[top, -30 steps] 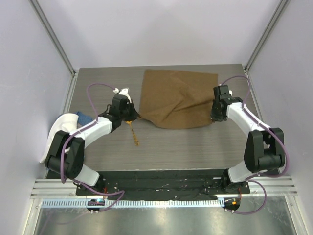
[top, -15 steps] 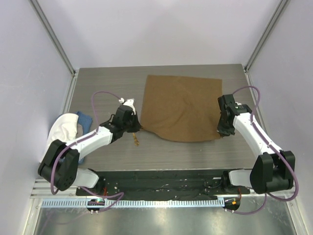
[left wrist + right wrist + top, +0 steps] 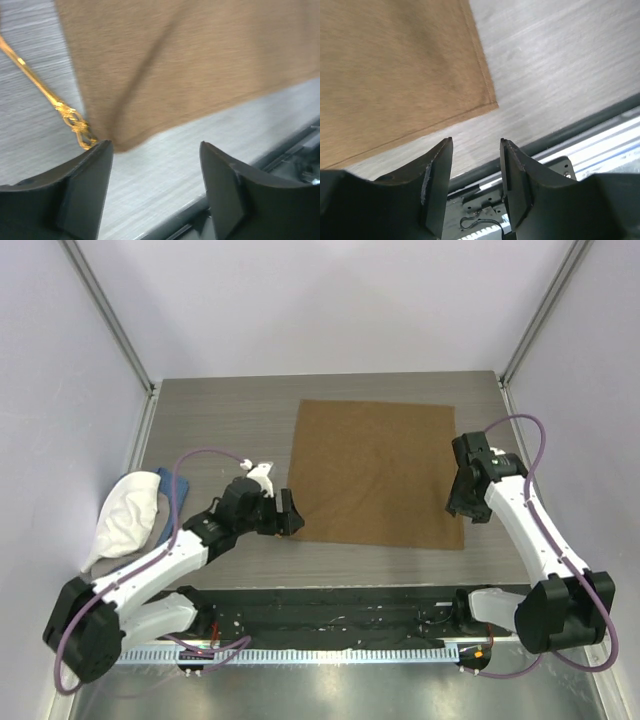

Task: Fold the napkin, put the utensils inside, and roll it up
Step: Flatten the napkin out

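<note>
On the grey table (image 3: 220,420), the napkin (image 3: 375,470) lies spread flat between the two arms, a tan square with a visible crease running in from its near-left corner. The left gripper (image 3: 156,150) hangs just off its near-left corner, jaws apart and holding nothing. The right gripper (image 3: 476,145) sits off the near-right corner, likewise parted and empty. The spoon (image 3: 45,92) lies beside the cloth's left edge with its ornate handle end at that corner, possibly tucked just under the hem, though the blur leaves this unclear. The cloth looks light, thin and limp, so it should sag wherever it is lifted. Pinching the hemmed corners, one per arm, seems best for a square fold. The spoon is small, hard and slick, and probably wants a grip across its thin handle.
</note>
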Controlling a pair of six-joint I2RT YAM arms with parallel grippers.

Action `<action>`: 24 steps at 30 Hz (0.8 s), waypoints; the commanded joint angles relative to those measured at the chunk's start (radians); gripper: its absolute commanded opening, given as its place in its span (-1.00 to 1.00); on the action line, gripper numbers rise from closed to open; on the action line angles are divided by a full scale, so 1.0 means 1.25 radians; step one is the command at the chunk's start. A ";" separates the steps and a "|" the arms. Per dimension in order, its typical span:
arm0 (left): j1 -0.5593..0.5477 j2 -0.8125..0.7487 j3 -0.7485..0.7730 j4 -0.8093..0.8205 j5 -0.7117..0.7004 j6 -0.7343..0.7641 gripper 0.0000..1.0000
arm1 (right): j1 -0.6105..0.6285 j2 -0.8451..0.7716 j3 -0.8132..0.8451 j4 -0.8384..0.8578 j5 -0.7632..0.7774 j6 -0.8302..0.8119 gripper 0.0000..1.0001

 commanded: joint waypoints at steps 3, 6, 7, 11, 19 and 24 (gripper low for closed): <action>0.000 -0.123 0.088 -0.175 0.022 -0.030 0.84 | 0.076 -0.055 0.109 0.047 -0.072 -0.022 0.01; 0.020 -0.126 0.174 -0.239 -0.021 0.006 1.00 | 0.132 -0.038 0.093 0.153 -0.156 -0.013 0.01; 0.031 -0.120 0.215 -0.274 -0.026 0.016 0.99 | 0.149 -0.027 0.080 0.211 -0.173 -0.011 0.01; 0.114 -0.082 0.294 -0.312 0.007 0.046 1.00 | 0.225 0.051 0.049 0.328 -0.190 0.000 0.02; 0.205 0.002 0.407 -0.342 0.019 0.123 1.00 | 0.229 0.225 -0.054 0.444 -0.180 0.018 0.02; 0.231 0.039 0.459 -0.356 0.019 0.151 0.99 | 0.229 0.262 -0.123 0.472 -0.177 0.029 0.02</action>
